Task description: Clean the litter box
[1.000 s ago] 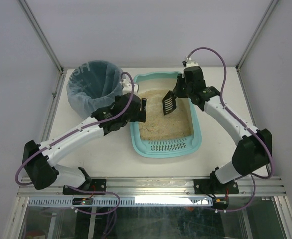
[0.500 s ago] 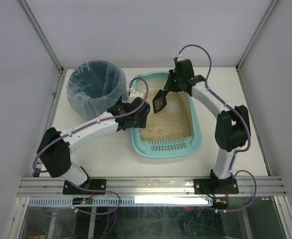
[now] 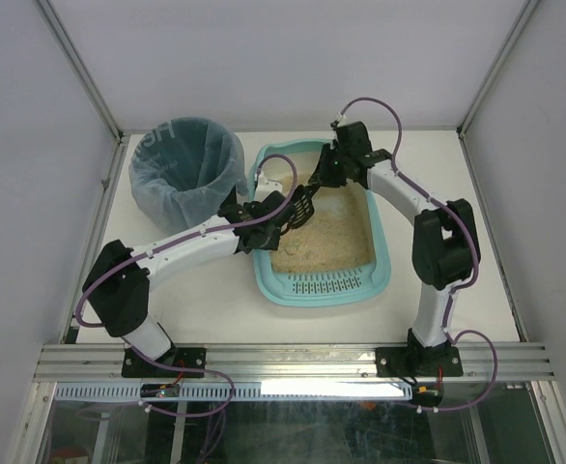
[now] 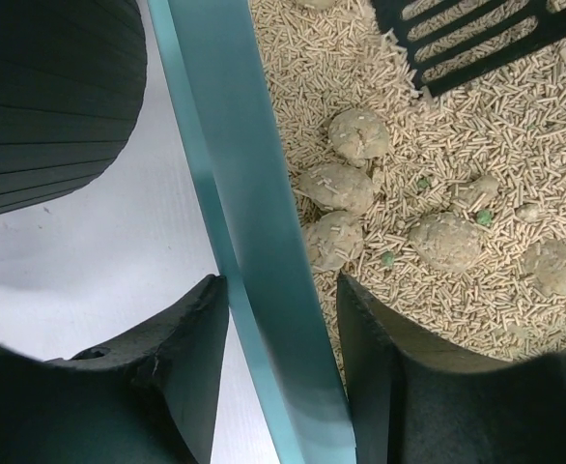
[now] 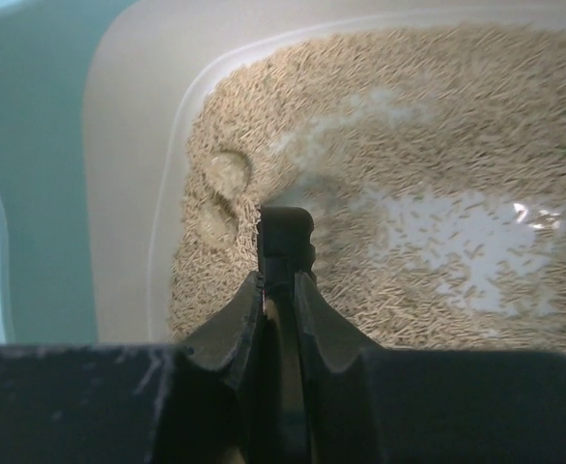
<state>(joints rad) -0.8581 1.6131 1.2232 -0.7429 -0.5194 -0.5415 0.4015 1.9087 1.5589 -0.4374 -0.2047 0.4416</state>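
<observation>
Scoop (image 4: 500, 60) partly beyond top edge

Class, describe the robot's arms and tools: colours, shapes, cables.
The left arm and right arm have white tubular links and bulky black joints. A purple cable loops along each. The left tool and right tool are black with thick curved fingers.

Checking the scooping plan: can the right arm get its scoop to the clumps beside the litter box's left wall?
Probably yes. The scoop in the right hand sits just past the clumps, with only loose litter between. The left hand straddles the litter box wall beside them and may crowd the sweep.
</observation>
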